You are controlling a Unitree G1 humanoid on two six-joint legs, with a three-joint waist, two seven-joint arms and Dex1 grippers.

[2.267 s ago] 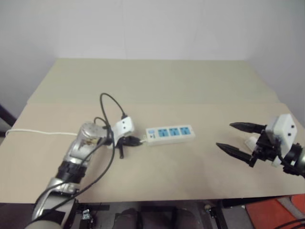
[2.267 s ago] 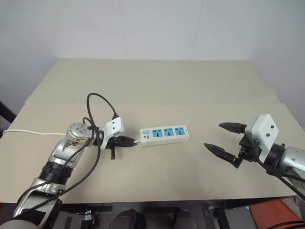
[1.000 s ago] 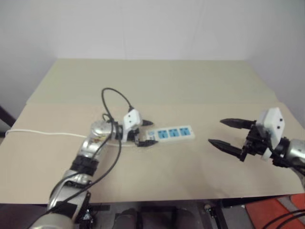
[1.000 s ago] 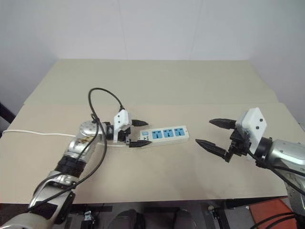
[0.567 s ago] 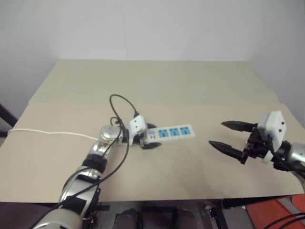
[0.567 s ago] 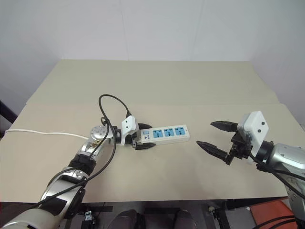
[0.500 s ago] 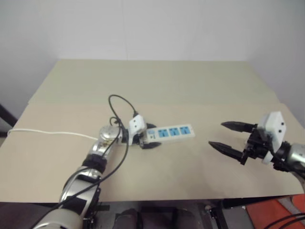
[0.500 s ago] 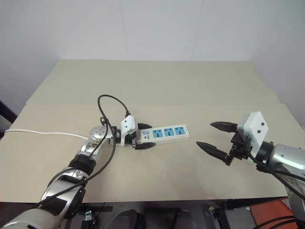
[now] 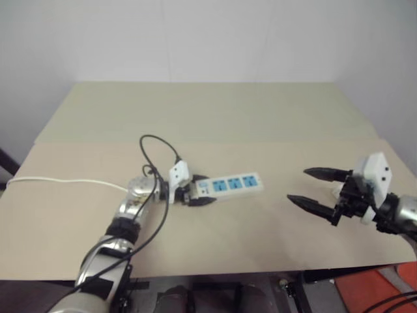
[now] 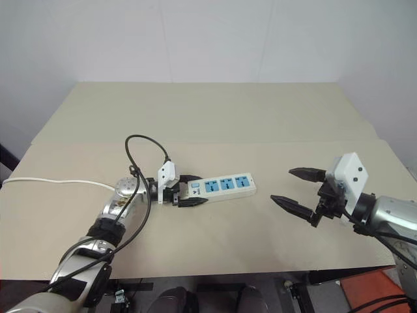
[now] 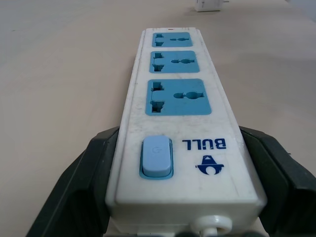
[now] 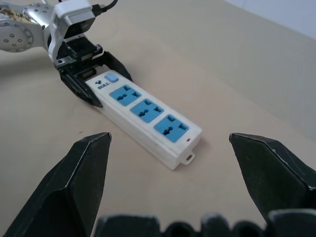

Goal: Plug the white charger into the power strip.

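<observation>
Beige tabletop (image 10: 260, 117) carries everything. My left tool (image 10: 185, 191) clasps the switch end of the power strip (image 10: 218, 186), fingers along both sides. My right tool (image 10: 298, 189) hangs spread and empty, well apart. The white charger (image 11: 207, 5) sits beyond the strip's far end. A loose clasp could let the strip swivel during plugging.

The long white plastic power strip (image 10: 219, 186) with three blue sockets lies flat mid-frame; my small white charger (image 11: 209, 5) sits beyond it.
</observation>
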